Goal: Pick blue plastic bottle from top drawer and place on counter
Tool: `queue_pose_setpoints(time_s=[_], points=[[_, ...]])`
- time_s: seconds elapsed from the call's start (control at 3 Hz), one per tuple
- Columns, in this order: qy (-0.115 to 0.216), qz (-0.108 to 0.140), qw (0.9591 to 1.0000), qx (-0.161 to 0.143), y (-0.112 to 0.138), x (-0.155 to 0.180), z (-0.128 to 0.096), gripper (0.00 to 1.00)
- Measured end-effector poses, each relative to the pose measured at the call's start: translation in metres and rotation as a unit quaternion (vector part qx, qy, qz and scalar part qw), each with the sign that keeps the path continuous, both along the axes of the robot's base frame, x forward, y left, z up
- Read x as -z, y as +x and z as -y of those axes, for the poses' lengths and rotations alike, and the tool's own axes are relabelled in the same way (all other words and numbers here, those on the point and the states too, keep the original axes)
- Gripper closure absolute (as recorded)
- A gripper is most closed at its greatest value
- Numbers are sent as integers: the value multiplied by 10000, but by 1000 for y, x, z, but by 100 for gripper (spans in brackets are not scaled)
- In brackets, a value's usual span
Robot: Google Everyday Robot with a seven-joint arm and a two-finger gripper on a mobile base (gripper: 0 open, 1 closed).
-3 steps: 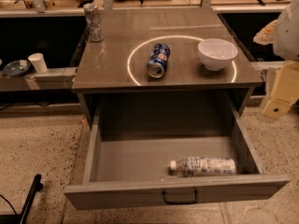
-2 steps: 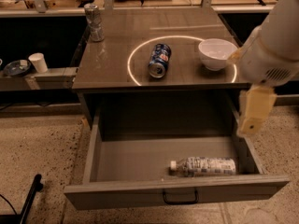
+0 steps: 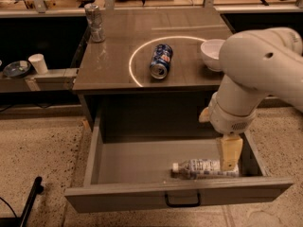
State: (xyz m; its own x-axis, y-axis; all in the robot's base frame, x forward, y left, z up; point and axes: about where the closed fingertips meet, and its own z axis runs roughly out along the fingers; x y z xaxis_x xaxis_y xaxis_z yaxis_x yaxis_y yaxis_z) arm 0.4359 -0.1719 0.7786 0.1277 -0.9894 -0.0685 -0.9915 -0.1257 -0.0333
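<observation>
Jaws are wide open in this view: the gripper point(image 3: 229, 154) shows as two pale, yellowish fingers hanging from the wrist, over the right part of the open drawer.

Counter point(image 3: 113, 65): grey-brown glossy top marked with a thin white ring point(image 3: 134, 74). It carries a white bowl point(image 3: 211, 56) at the right, a blue soda can point(image 3: 161, 60) lying inside the ring, and a silver can point(image 3: 94, 22) upright at the far left corner.

Top drawer point(image 3: 137, 198): pulled out toward the near side below the counter, with a black wire handle point(image 3: 182, 203) on its front.

Arm point(image 3: 258, 70): white, entering from the right and bending down over the drawer's right half.

Blue plastic bottle point(image 3: 201, 168): on its side on the drawer floor, close behind the front wall, white cap to the left and base to the right. The gripper overlaps its right end; contact cannot be confirmed.

Handling, as judged: a small plastic bottle is likely light, thin-walled and smooth, so it may roll when nudged and dent or slip under a hard squeeze. The labelled mid-body, taken across its width, looks the soundest hold. The cap end is narrower and gives less surface.
</observation>
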Motion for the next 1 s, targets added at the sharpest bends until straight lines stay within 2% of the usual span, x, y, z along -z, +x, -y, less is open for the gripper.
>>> queue_pose_setpoints(time_s=[0.33,0.67,1.0], points=[[31,-173,9996,-201,1,29,-5,41],[43,-224,9993,-307,12,45,-2,54],[70,-287,9991,-308,17,62,10,54]])
